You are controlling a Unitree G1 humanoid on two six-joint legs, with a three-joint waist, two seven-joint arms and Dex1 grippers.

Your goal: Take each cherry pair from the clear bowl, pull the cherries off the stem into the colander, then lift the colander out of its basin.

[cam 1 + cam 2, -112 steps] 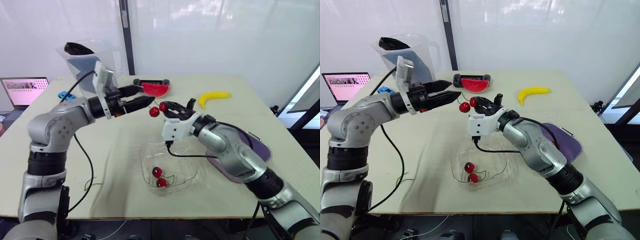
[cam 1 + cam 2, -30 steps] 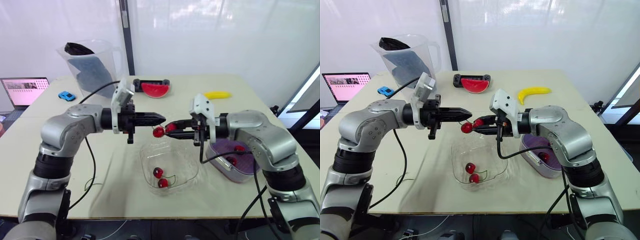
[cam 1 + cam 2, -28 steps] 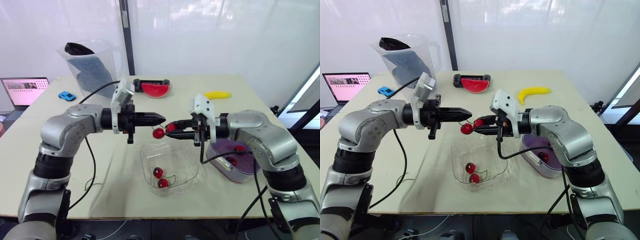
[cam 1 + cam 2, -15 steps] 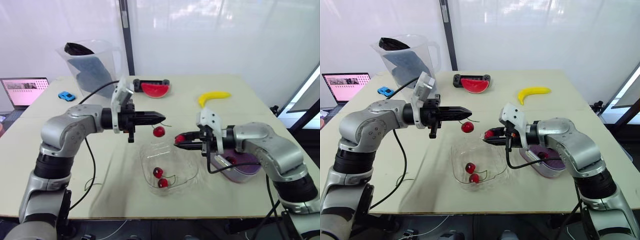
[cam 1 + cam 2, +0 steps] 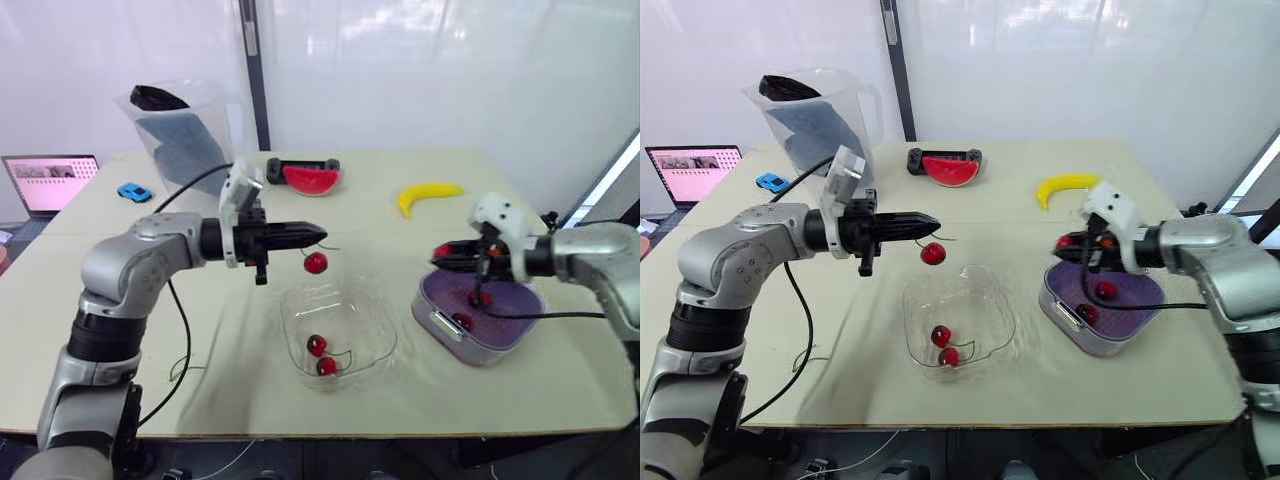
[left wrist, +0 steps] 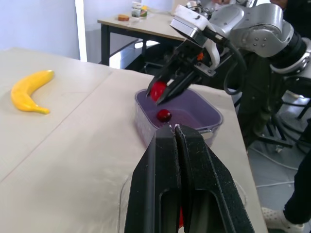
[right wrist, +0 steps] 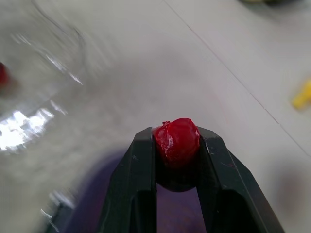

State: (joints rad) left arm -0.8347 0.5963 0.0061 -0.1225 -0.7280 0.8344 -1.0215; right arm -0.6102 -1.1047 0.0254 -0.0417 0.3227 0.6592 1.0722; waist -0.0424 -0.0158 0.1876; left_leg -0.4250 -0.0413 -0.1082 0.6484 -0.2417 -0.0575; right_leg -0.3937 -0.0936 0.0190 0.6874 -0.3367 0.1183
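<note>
Now lower your right gripper [image 7: 176,136], clamped on 1 glossy red cherry [image 7: 176,145], closer over the purple plastic colander [image 5: 510,300], then part the fingers gently. Your left gripper [image 5: 322,236] pinches the thin stem [image 5: 326,247], dangling a second red cherry [image 5: 316,263] above the clear plastic bowl [image 5: 290,310].

I've bare table [image 5: 408,305] btwn clear bowl [image 5: 378,322] & colander [image 5: 472,350]. Left gripper [image 5: 318,236], pinching stem [image 5: 939,239] w/ hanging cherry [image 5: 316,263], is above bowl; banana [image 5: 428,195] beyond colander.
</note>
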